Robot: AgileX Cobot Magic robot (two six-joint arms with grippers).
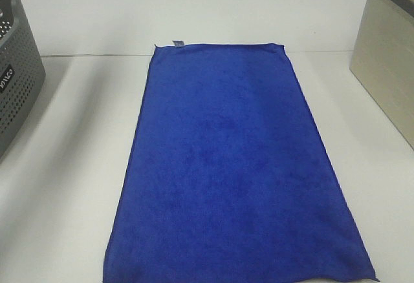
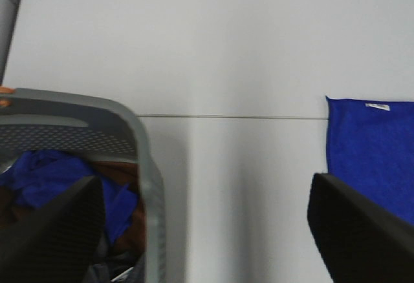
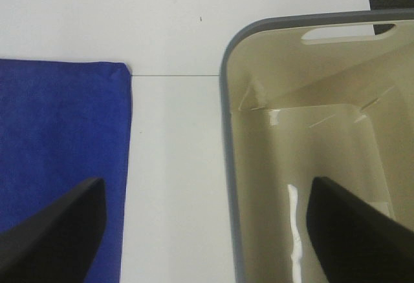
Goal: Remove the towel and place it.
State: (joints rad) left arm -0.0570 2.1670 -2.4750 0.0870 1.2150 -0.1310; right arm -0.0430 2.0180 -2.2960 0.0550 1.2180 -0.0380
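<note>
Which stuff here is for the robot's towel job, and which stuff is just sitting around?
For the job:
- the towel, lying flat on the table
- left gripper and right gripper, both open and holding nothing

Just sitting around, as far as I can tell:
- grey basket with blue cloth inside
- beige bin, looking empty

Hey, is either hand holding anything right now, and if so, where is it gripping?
Nothing is held. The left hand and right hand both stand open with nothing between their fingers; the towel lies flat on the table, untouched.
</note>
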